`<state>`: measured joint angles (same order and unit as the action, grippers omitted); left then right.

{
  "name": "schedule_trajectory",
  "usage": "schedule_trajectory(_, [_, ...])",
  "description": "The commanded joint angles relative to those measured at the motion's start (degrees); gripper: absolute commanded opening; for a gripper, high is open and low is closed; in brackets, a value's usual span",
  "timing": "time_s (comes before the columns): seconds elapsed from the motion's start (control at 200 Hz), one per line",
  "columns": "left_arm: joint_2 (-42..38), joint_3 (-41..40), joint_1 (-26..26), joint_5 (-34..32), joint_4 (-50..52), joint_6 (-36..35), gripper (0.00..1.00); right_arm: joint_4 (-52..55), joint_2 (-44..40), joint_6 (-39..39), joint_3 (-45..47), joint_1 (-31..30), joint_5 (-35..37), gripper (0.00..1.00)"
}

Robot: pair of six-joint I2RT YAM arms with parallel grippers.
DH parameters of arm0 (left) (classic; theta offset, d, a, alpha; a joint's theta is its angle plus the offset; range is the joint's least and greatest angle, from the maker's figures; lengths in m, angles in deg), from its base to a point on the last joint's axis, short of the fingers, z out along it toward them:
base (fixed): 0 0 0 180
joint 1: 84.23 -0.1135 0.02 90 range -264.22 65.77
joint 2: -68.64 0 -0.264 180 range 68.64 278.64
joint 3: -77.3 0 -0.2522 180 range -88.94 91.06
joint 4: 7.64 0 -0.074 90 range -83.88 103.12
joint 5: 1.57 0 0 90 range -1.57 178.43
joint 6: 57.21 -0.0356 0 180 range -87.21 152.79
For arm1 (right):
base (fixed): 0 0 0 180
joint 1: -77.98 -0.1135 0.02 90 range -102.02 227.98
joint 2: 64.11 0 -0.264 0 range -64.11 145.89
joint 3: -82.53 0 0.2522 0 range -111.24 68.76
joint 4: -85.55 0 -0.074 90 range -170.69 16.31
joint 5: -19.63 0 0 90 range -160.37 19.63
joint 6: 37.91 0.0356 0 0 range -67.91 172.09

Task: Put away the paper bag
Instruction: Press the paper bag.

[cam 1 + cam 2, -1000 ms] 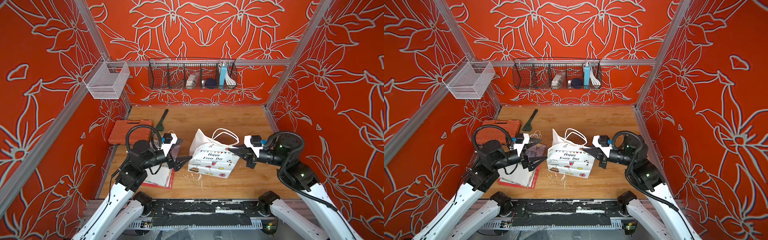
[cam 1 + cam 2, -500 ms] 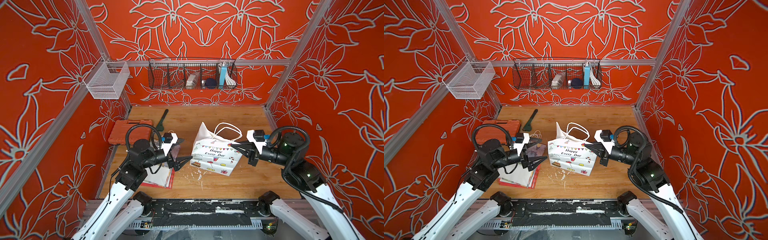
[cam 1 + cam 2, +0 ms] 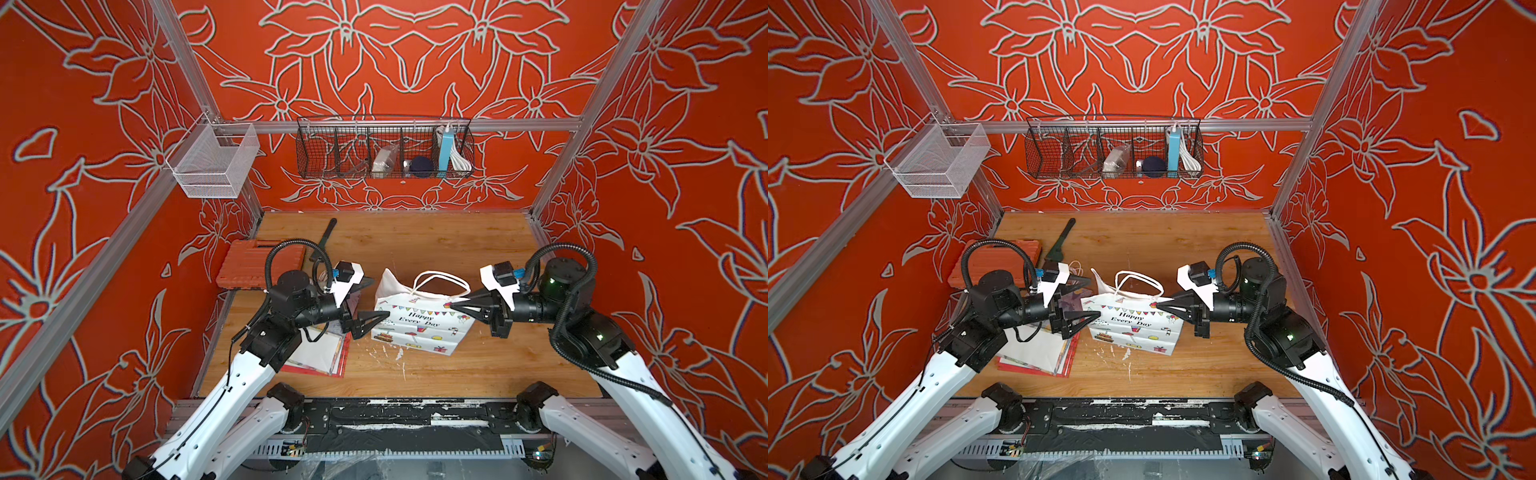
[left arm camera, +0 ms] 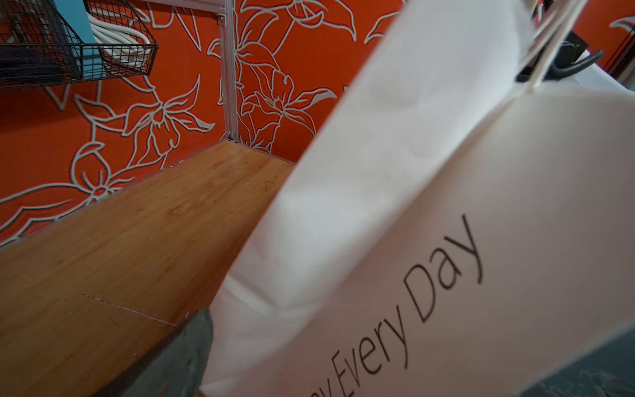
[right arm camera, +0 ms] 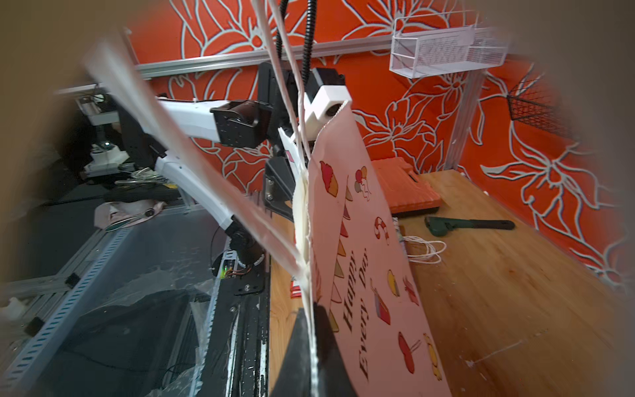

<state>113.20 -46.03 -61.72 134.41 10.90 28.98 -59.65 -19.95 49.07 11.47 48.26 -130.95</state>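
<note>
The right gripper (image 3: 453, 306) pinches the top rim of the paper gift bag (image 3: 419, 328) beside its rope handle (image 3: 441, 277), so the bag stands tilted at mid-bench (image 3: 415, 241). The left gripper (image 3: 372, 301), fingers (image 4: 178, 357) spread, straddles the opposite edge, probably to steady it.

Beyond the left gripper (image 3: 377, 300), toward the back wall, we see an orange ribbed case (image 3: 259, 264) lying flat on the wooden table (image 3: 478, 245), and just beside it a dark green wrench (image 3: 325, 239). Under that gripper's wrist lies a red-edged stack of papers (image 3: 320, 353). Lower down, between it and the right gripper (image 3: 456, 306), we note white flecks (image 3: 399, 353) on the wood. High beyond both grippers, a black wire basket (image 3: 384, 147) holds a blue box (image 3: 445, 149), a white cable (image 3: 459, 160) and a dark round thing (image 3: 422, 165). A white mesh basket (image 3: 212, 162) hangs well off to the left gripper's outer side
</note>
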Motion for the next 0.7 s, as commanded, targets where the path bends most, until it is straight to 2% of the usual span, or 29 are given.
schedule_trajectory(0.0, [1.24, 2.73, 0.05, 4.27, -2.34, -1.75, 0.99, 0.52, 0.13, -0.73, 0.17, -0.82, -8.24, 0.0])
schedule_trajectory(0.245, [3.68, 4.4, -0.04, 9.89, -0.84, -6.8, 0.99, 5.5, 2.02, -3.46, -1.37, -1.03, -8.78, 0.0])
schedule_trajectory(0.39, [4.77, 4.79, 0.03, 15.39, -1.23, -8.66, 0.97, 4.25, 2.46, -2.28, -1.32, -1.01, -8.7, 0.0])
schedule_trajectory(0.55, [5.45, 4.98, 0.0, 18.19, -1.75, -9.03, 0.78, 2.68, 2.62, -1.66, -1.36, -1.13, -7.38, 0.0])
schedule_trajectory(0.696, [4.94, 4.37, 0.06, 18.3, -1.26, -9.19, 0.56, 1.93, 1.97, -1.71, -1.48, -1.12, -1.03, 0.0])
